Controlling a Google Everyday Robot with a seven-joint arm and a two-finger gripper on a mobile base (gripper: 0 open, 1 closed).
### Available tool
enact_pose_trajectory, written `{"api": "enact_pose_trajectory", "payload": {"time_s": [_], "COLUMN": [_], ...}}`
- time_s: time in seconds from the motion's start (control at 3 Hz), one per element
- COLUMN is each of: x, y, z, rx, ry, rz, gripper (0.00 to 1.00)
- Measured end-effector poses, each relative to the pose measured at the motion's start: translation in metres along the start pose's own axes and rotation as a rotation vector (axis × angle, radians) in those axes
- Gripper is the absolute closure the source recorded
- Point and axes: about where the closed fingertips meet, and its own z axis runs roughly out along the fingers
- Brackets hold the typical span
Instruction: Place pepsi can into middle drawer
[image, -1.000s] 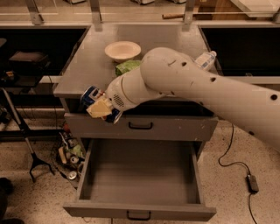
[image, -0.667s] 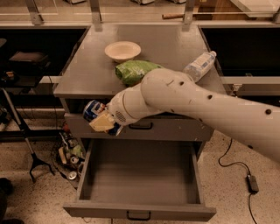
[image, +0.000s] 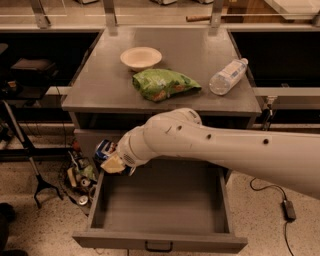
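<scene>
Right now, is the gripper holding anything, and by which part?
Yes: the gripper holds the pepsi can, its fingers closed around the can's middle, above the left rear corner of the open middle drawer.

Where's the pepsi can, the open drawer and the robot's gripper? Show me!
pepsi can (image: 103, 148): camera view, its blue side, near the drawer's back left corner.
middle drawer (image: 165, 202): camera view, its bare grey floor.
gripper (image: 113, 162): camera view, at the arm's tip, clamped on the can.

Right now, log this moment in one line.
gripper: shut on can | can: over left rear of drawer | drawer: open | release: not yet
</scene>
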Motion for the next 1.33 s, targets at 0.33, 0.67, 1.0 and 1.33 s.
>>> {"api": "enact_pose_trajectory", "payload": {"time_s": [0.33,0.67,1.0,1.33], "x": [0.014,0.027,0.045,0.045], "y": [0.005,0.011,0.023,0.023], "z": [0.034,0.064,0.100,0.100], "rx": [0.013,0.021,0.006,0.006], "ry": [0.044,0.086,0.148,0.148], "rz": [-0.024,-0.052,-0.089,-0.089], "gripper": [1.00,1.00,1.00,1.00]}}
